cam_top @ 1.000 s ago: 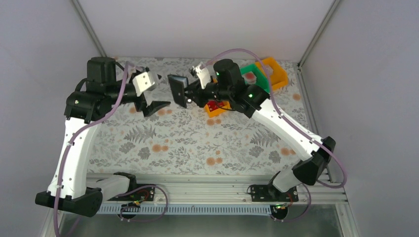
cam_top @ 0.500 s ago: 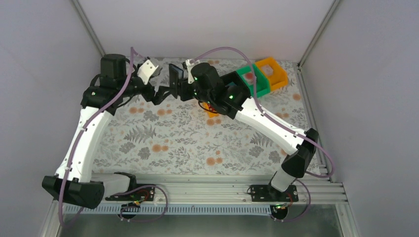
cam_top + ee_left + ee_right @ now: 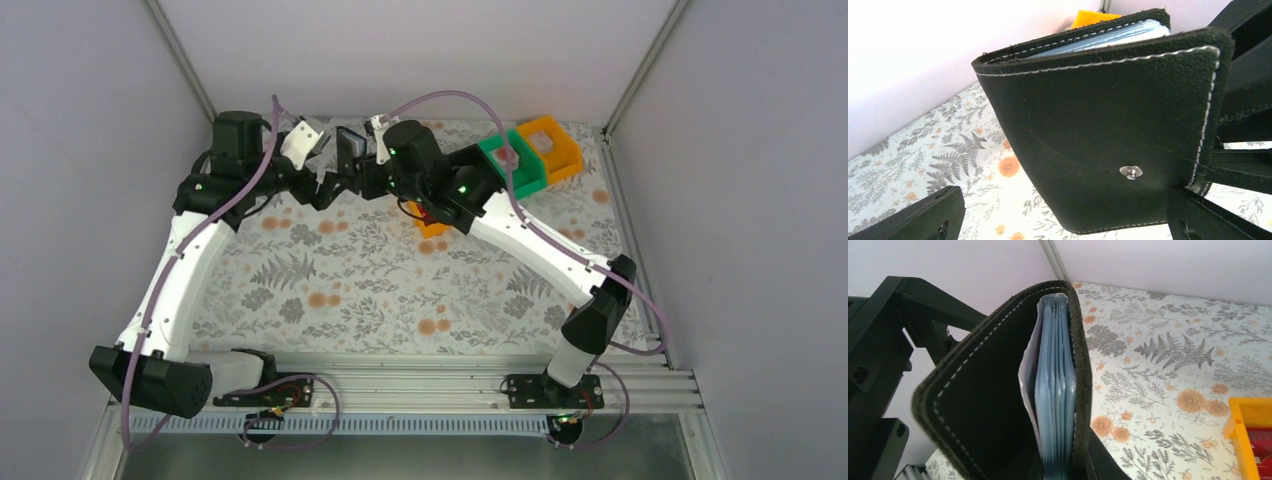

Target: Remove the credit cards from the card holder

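Note:
The card holder (image 3: 349, 148), a black stitched wallet, hangs in the air over the far middle of the table, with my right gripper (image 3: 370, 172) shut on its lower part. The right wrist view looks along its slightly parted edge, where a stack of pale blue-grey credit cards (image 3: 1055, 390) sits between the black covers (image 3: 983, 405). My left gripper (image 3: 333, 165) is open and reaches in from the left. Its two black fingertips (image 3: 913, 220) straddle the lower edge of the card holder (image 3: 1098, 125), apart from it. A metal snap stud (image 3: 1131, 172) shows on the cover.
A green bin (image 3: 515, 160) and an orange bin (image 3: 552, 145) stand at the back right. A small orange tray (image 3: 432, 226) lies under the right arm. The floral cloth (image 3: 380, 290) covers the table, and grey walls close in at the back and sides.
The right arm has moved towards the back left, the left arm towards the back right. The right gripper carried the card holder along, and the open left gripper has closed the distance until its fingers flank the holder.

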Robot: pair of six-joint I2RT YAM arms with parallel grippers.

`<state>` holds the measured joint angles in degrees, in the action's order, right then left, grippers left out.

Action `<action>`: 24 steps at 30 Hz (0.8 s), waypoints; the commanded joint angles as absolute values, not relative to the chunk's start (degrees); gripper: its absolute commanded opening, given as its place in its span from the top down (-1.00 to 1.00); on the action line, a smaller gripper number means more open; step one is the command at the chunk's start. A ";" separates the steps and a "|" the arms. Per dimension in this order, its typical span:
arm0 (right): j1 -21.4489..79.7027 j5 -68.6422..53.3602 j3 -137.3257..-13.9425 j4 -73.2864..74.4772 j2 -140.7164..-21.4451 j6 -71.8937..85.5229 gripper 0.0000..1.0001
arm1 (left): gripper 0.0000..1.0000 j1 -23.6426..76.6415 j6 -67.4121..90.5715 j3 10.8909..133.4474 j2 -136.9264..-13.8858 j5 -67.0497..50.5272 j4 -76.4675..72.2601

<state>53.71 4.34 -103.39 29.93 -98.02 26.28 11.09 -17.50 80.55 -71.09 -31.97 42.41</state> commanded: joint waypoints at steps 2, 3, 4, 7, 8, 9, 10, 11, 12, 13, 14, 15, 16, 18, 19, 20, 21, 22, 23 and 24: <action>53.32 -7.04 -103.65 27.57 -95.78 26.54 0.92 | -1.00 9.89 -19.12 80.29 -71.02 -24.72 39.31; 52.99 -7.22 -103.29 27.75 -95.71 26.50 0.92 | -1.00 9.07 -19.42 80.37 -70.95 -24.62 39.34; 52.74 -6.93 -103.20 28.17 -95.71 26.28 0.92 | -1.00 8.10 -19.61 80.53 -70.86 -24.76 39.33; 52.25 -5.55 -102.45 29.17 -93.34 25.77 0.92 | -1.00 5.22 -20.17 81.13 -70.62 -25.85 39.76; 52.06 -5.32 -101.87 29.04 -92.86 25.75 0.92 | -1.00 4.61 -20.40 81.52 -70.59 -26.07 40.03; 51.88 -5.16 -101.24 28.94 -92.44 25.69 0.92 | -1.00 4.06 -20.66 81.79 -70.51 -26.25 40.28; 51.68 -4.60 -100.97 28.92 -92.12 25.71 0.92 | -1.00 3.52 -20.92 82.09 -70.52 -26.57 40.53; 51.50 -3.64 -100.91 29.46 -91.81 25.75 0.92 | -1.00 2.99 -21.16 82.50 -70.48 -27.62 40.96; 51.39 -2.30 -101.09 29.97 -91.69 25.86 0.92 | -1.00 2.65 -21.75 82.90 -70.27 -29.74 41.72; 51.33 -0.53 -101.45 30.54 -91.72 25.96 0.92 | -1.00 2.64 -22.55 83.38 -70.02 -32.57 42.89; 51.27 1.47 -102.04 31.20 -92.01 25.93 0.92 | -1.00 2.64 -22.91 83.48 -69.56 -36.20 43.60; 51.30 2.83 -102.61 31.68 -92.33 25.93 0.92 | -1.00 2.75 -22.55 83.12 -68.75 -39.42 43.52; 51.30 3.92 -103.06 31.99 -92.77 25.99 0.92 | -1.00 3.49 -21.18 82.36 -67.77 -42.21 42.72; 51.38 4.42 -103.80 31.96 -93.92 26.14 0.92 | -1.00 6.60 -19.11 81.36 -65.83 -41.50 40.61; 51.33 4.32 -103.99 31.65 -94.49 26.31 0.92 | -1.00 8.53 -18.36 81.52 -65.28 -40.08 39.97; 51.41 4.19 -104.18 31.25 -94.83 26.43 0.92 | -1.00 9.92 -17.27 82.09 -65.29 -39.18 39.68; 51.36 4.03 -104.48 31.06 -94.88 26.57 0.92 | -1.00 10.52 -15.99 82.78 -65.70 -38.78 39.53; 51.35 3.70 -104.92 30.94 -96.69 26.69 0.92 | -1.00 10.69 -14.63 83.46 -66.38 -38.03 39.36; 51.41 3.41 -105.42 30.87 -97.34 26.84 0.92 | -1.00 10.90 -13.73 83.91 -67.40 -36.98 39.11; 51.36 3.17 -105.87 30.81 -97.71 26.95 0.92 | -1.00 11.33 -13.36 84.20 -68.14 -36.02 38.92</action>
<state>51.66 2.28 -102.50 32.16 -95.18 26.41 10.39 -17.89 82.04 -66.35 -37.26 41.45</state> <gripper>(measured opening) 0.129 0.998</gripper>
